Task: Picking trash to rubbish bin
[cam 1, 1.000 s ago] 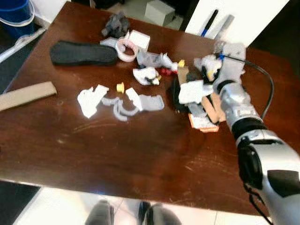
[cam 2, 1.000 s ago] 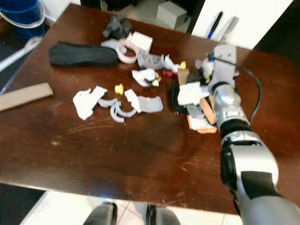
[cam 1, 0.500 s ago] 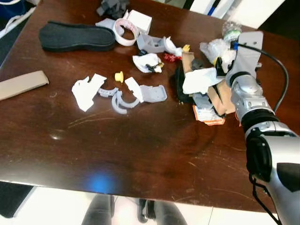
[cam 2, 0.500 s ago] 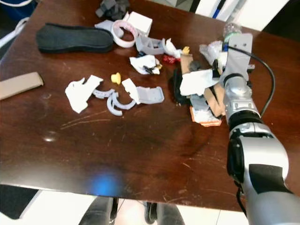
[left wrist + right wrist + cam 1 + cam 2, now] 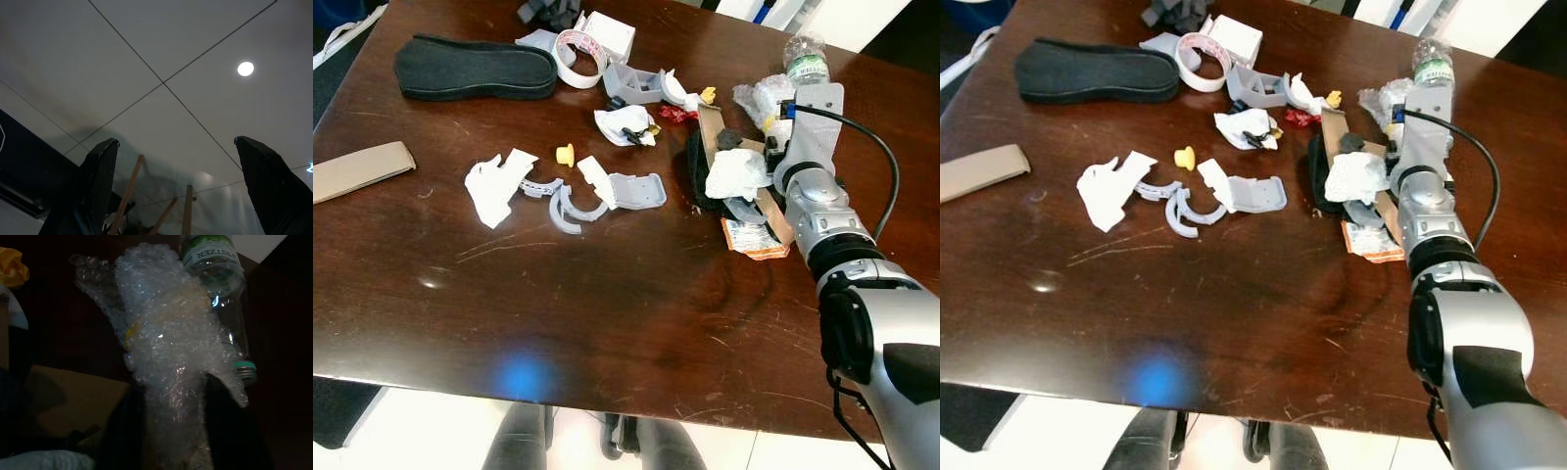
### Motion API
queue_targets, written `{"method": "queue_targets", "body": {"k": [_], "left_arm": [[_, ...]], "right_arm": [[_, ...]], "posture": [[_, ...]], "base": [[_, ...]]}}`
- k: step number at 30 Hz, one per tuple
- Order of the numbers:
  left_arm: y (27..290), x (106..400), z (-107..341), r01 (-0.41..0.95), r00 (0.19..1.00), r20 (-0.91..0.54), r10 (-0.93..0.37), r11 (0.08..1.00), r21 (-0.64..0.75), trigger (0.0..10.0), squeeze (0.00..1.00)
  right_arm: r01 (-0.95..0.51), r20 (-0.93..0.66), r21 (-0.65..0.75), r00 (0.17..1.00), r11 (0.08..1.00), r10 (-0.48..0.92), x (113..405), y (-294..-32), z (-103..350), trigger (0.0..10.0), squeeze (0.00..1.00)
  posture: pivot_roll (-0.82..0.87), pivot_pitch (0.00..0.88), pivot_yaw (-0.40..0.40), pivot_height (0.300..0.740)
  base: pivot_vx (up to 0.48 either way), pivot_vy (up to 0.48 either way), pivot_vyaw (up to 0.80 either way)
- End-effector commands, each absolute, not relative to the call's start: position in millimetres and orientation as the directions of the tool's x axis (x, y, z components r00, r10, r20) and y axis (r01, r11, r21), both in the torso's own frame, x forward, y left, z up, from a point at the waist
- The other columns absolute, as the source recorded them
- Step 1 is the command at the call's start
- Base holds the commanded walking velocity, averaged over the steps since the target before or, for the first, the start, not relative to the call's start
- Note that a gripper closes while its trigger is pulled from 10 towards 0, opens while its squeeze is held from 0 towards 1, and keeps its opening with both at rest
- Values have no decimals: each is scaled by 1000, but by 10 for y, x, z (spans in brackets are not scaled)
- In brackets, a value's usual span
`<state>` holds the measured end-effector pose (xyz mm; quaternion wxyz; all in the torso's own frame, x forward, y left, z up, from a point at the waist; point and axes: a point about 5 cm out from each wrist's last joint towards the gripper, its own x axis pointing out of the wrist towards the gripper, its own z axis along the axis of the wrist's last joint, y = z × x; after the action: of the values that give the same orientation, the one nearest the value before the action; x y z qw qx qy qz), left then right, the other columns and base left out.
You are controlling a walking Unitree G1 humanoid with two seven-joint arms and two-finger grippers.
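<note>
Reaching lower towards the table than a second ago: right pincer (image 5: 171, 440) now closed on the bubble wrap (image 5: 166, 333), beside the bottle (image 5: 806, 59) at upper right. First piece of trash likely secured; no bin visible. Left pincer (image 5: 176, 186) spread wide, empty, aimed at the floor. Dark brown counter (image 5: 607, 323), scratched, strewn with paper scraps (image 5: 494, 186) and a black insole (image 5: 475, 69); pale floor below.

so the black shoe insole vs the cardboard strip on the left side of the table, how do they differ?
Colour: the black insole is dark against the wood, while the cardboard strip is pale tan. Shape: the insole has rounded ends and a curved outline; the strip is a straight-edged rectangle. Place: the insole lies further back, near the tape roll; the strip sits at the table's left edge. Both lie flat, untouched.
</note>
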<state>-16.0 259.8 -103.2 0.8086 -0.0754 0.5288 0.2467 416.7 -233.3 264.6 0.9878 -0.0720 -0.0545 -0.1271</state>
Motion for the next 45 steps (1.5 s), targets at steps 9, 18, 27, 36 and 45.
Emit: {"method": "queue_targets", "body": {"k": [9,18,27,36,45], "left_arm": [[2611,-352,-1038,-533,230,-911,343,828,177,10000,0],[2942,-525,-928,-672,76,-857,509,662,333,10000,0],[3425,-841,-630,-797,-86,-711,698,380,469,10000,0],[3936,-893,-239,-862,-189,-504,843,104,496,10000,0],[4624,-618,505,-934,-144,-174,974,-76,350,10000,0]], "right_arm": [[232,114,14,966,973,-232,4135,-2414,2548,0,0],[-37,257,411,963,911,-77,4152,-2329,2753,0,0],[-207,376,600,926,773,-45,4142,-2292,2823,0,0],[-413,490,652,869,636,62,4134,-2115,2773,0,0],[-411,493,698,870,586,21,4107,-2179,2655,0,0]], "posture": [[330,420,-192,740],[360,324,-192,740],[389,252,-174,740],[403,202,-160,740],[400,161,-152,740]], "base": [[0,0,0],[0,0,0],[0,0,0],[0,0,0],[0,0,0]]}}
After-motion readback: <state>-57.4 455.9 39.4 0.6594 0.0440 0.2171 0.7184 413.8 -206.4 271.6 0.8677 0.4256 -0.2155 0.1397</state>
